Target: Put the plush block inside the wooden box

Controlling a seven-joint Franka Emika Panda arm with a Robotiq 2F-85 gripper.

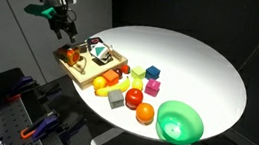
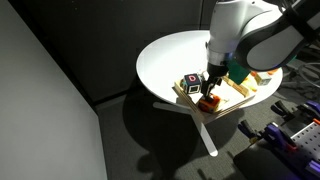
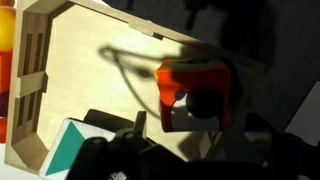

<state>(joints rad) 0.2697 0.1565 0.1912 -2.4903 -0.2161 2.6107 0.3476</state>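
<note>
The plush block is an orange-red soft cube lying inside the wooden box, in the corner nearest the arm. It also shows in an exterior view and in the wrist view, resting on the pale floor of the wooden box. My gripper hangs just above the block with its fingers apart and nothing between them. It is also seen in an exterior view and in the wrist view, where a dark round patch shows on the block's face.
A black-and-white cube lies in the box too. On the round white table are small coloured cubes, a grey cube, red and orange balls and a green bowl. The box sits at the table's edge.
</note>
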